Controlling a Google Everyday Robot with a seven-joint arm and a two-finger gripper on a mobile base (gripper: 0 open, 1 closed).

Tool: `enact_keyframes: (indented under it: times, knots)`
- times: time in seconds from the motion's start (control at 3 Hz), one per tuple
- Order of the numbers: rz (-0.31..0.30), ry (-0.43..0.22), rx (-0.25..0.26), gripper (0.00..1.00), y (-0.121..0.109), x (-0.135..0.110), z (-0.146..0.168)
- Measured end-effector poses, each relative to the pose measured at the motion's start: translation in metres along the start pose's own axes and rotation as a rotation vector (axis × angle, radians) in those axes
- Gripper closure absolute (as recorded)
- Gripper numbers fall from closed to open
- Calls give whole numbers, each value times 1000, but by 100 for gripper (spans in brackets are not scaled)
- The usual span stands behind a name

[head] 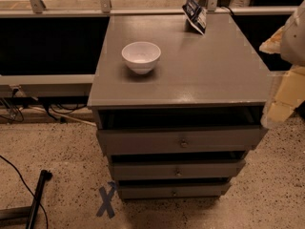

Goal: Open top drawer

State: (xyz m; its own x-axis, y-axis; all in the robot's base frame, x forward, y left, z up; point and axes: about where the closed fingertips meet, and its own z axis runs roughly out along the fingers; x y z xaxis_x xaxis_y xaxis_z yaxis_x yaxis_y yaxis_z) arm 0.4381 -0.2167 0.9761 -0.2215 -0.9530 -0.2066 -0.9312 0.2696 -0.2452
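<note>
The top drawer [181, 140] is the widest of three grey drawers in a grey cabinet [183, 87], with a small round metal knob [183, 142] at the centre of its front. Its front stands out a little from the cabinet, with a dark gap showing above it under the cabinet top. My gripper [272, 117] comes in from the right edge on a cream-coloured arm. It hangs beside the right edge of the cabinet top, above the level of its surface. The two narrower drawers [176, 171] sit below the top one.
A white bowl [141, 56] stands on the cabinet top at the left. A dark snack bag [195, 14] leans at the back. A metal railing [57, 11] runs behind. Cables and a black pole [38, 194] lie on the speckled floor at the left, near a blue tape X [107, 202].
</note>
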Motion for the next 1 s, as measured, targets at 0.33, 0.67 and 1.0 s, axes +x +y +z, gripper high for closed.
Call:
enact_keyframes:
  times: [0.33, 0.67, 1.0]
  knots:
    - [-2, -7, 5, 0, 0, -1, 0]
    - [-6, -66, -39, 0, 14, 7, 42]
    - [15, -151, -100, 0, 46, 25, 115]
